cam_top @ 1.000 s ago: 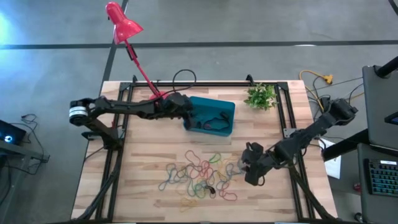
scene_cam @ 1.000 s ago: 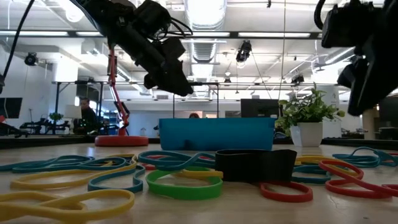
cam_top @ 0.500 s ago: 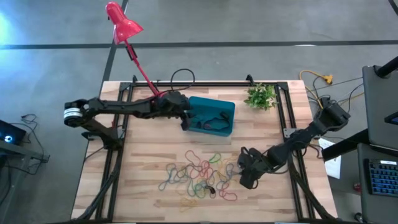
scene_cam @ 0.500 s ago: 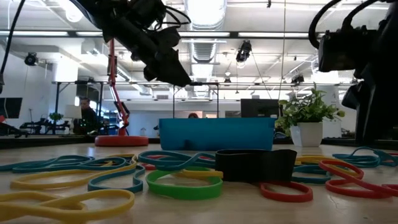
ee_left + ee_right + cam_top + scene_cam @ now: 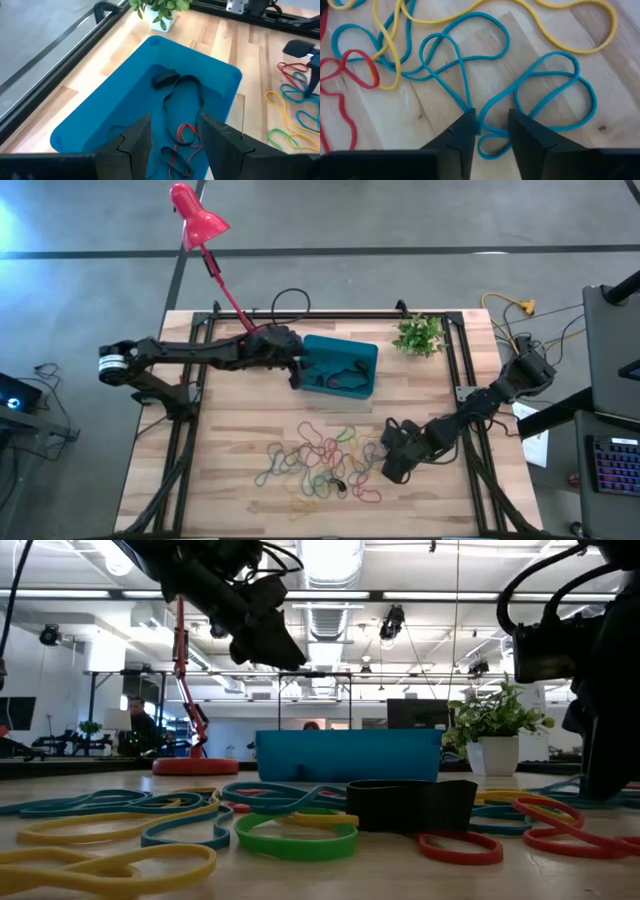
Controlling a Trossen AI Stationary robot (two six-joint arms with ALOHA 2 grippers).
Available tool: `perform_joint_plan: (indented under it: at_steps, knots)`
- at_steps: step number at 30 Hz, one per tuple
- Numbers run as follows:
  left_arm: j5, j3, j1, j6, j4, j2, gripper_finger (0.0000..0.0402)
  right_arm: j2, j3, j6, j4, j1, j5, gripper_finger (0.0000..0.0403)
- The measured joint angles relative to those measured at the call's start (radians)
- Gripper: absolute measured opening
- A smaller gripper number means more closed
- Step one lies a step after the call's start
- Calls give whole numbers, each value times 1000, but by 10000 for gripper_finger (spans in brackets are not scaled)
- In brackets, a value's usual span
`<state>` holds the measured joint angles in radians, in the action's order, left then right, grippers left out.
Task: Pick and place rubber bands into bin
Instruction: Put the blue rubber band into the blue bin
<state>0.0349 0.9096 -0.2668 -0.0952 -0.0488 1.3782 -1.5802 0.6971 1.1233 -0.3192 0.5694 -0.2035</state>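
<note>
Right tool (image 5: 392,465): down at the table surface on the right edge of the band pile, its two dark fingers (image 5: 457,142) a little apart with a teal rubber band (image 5: 485,117) crossing the gap between them (not clamped on it, as far as the wrist view shows).
Right arm pose: reaches in from the table's right side, stretched low and diagonally toward the pile, wrist bent downward; in the low view it stands as a dark upright mass at the right edge.
Left tool (image 5: 297,375): held above the table at the left end of the bin, fingers (image 5: 135,142) spread apart and empty, pointing down into the bin.
Left arm pose: extends nearly straight across from the left side of the table, raised well clear of the surface in the low view.
Bin (image 5: 362,352): teal-blue box toward the back middle of the table, holding a few bands, black and red (seen in the left wrist view).
Rubber bands (image 5: 320,460): a loose tangle of many colours on the wooden table (image 5: 230,440), in front of the bin and well apart from it.
Nearby: a red lamp (image 5: 200,225) behind the left arm; a small potted plant (image 5: 420,335) to the right of the bin.
</note>
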Motion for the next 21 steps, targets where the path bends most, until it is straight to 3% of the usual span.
perform_joint_plan:
  at_steps: [6,13,21]
  knots:
    - [-2,0,0,-3,-7,-27,149,29,23,-65,7,0,-7,16]
    - [-20,0,12,-37,-80,-44,149,95,97,-161,-28,0,-54,9]
    - [-106,-6,62,-59,-186,-54,149,192,250,-354,-149,-56,-228,9]
